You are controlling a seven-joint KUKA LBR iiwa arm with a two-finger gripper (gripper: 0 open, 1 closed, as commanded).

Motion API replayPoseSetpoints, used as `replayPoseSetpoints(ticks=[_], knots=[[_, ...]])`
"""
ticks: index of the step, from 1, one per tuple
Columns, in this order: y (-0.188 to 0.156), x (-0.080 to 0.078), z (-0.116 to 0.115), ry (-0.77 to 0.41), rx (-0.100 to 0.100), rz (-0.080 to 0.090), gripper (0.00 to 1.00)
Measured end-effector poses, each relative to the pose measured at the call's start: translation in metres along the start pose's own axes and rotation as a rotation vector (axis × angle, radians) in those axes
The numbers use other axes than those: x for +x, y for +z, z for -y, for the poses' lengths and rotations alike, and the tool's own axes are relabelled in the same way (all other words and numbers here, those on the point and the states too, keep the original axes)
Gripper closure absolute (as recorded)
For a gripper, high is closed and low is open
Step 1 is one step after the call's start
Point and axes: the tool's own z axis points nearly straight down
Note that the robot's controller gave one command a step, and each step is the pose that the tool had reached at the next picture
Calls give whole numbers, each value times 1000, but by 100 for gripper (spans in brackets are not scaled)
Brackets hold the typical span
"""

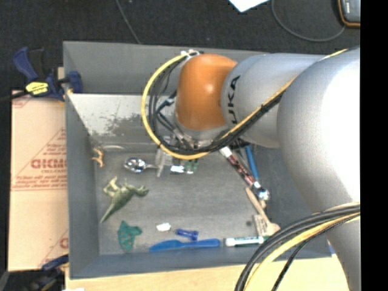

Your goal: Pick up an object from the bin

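Although the gripper [171,163] is low inside the bin [82,180], near the back wall and about the middle, nothing is visibly picked up. I therefore judge the task to be in its early part: the approach is made, but the grasp and the lift are left. Whether the gripper is open or closed I cannot tell, because the orange cover [203,93] and the cables hide it from above, and I see no thing held in it.

The nearest thing is a small shiny metal piece [136,164], round like a spoon head, lying on the floor just beside the gripper, toward the view's left. A green toy dinosaur [124,194] lies near, more to the front. Other things are well apart: a teal lump [128,235], a blue pen [185,244] and a white marker [244,241] along the front wall, and a wooden stick [257,202] at the right. Which thing will be taken is not sure; the metal piece seems most probable.
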Motion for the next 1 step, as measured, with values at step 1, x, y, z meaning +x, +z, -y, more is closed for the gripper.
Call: replayPoseSetpoints(ticks=[1], knots=[[-15, -1, 0, 0, -1, 2, 100]])
